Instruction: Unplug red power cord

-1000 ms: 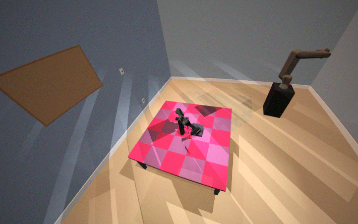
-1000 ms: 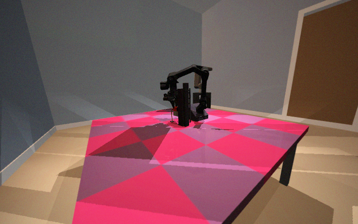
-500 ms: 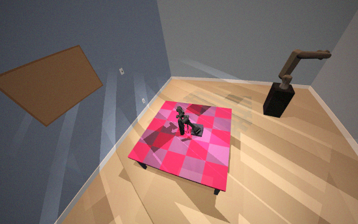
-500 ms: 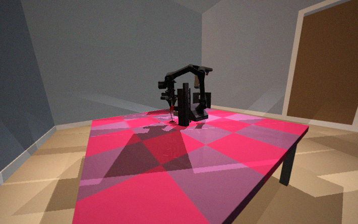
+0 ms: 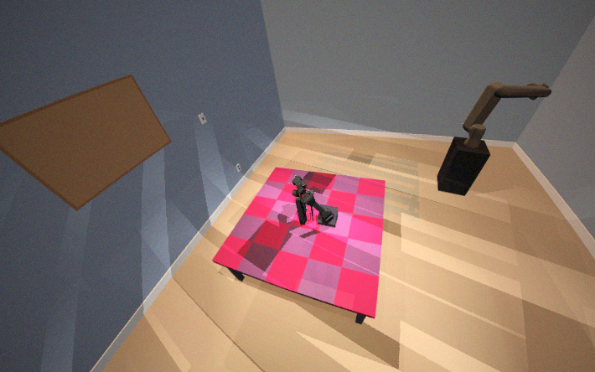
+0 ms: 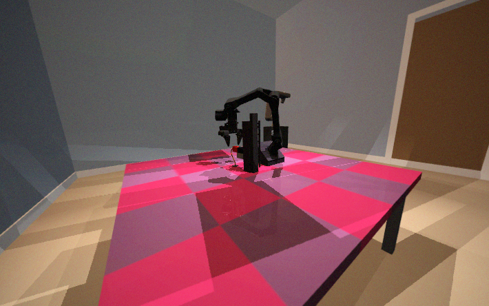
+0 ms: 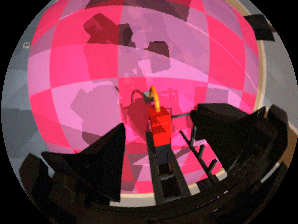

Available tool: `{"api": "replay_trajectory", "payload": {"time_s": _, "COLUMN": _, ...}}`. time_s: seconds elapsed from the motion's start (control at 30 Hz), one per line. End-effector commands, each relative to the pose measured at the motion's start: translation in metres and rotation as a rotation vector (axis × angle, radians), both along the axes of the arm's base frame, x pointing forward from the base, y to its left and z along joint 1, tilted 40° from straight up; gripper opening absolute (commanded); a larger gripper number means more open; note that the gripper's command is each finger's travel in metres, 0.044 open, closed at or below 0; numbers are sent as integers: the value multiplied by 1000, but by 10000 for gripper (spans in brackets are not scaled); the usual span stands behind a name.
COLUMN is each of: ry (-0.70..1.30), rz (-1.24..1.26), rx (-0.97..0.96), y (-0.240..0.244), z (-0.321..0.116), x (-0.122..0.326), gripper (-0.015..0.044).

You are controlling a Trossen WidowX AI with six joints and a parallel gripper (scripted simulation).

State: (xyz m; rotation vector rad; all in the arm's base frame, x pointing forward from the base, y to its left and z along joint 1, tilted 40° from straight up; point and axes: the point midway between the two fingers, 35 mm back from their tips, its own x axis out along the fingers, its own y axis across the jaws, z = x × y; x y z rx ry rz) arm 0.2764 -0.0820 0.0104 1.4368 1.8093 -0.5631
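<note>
One red plug (image 7: 158, 124) sits in the strip (image 6: 250, 142), just below the end effector (image 6: 231, 136), whose fingers stand wide apart, holding nothing.

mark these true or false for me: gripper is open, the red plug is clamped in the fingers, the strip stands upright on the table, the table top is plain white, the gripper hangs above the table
1. The gripper is open. True.
2. The red plug is clamped between the fingers. False: it sits below the spread fingers, in the strip, with nothing gripping it.
3. The power strip stands upright on the table. True.
4. The table top is plain white. False: it is checked in pink, red and purple.
5. The gripper hangs above the table. True.
</note>
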Motion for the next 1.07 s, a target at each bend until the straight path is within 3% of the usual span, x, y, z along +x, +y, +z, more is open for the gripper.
{"api": "replay_trajectory", "payload": {"time_s": 0.0, "ry": 2, "rz": -3, "rx": -5, "y": -22, "z": -12, "x": 7, "gripper": 440}}
{"api": "replay_trajectory", "payload": {"time_s": 0.13, "ry": 2, "rz": -3, "rx": -6, "y": -43, "z": -24, "x": 12, "gripper": 440}}
{"api": "replay_trajectory", "payload": {"time_s": 1.03, "ry": 2, "rz": -3, "rx": -6, "y": -43, "z": -24, "x": 12, "gripper": 440}}
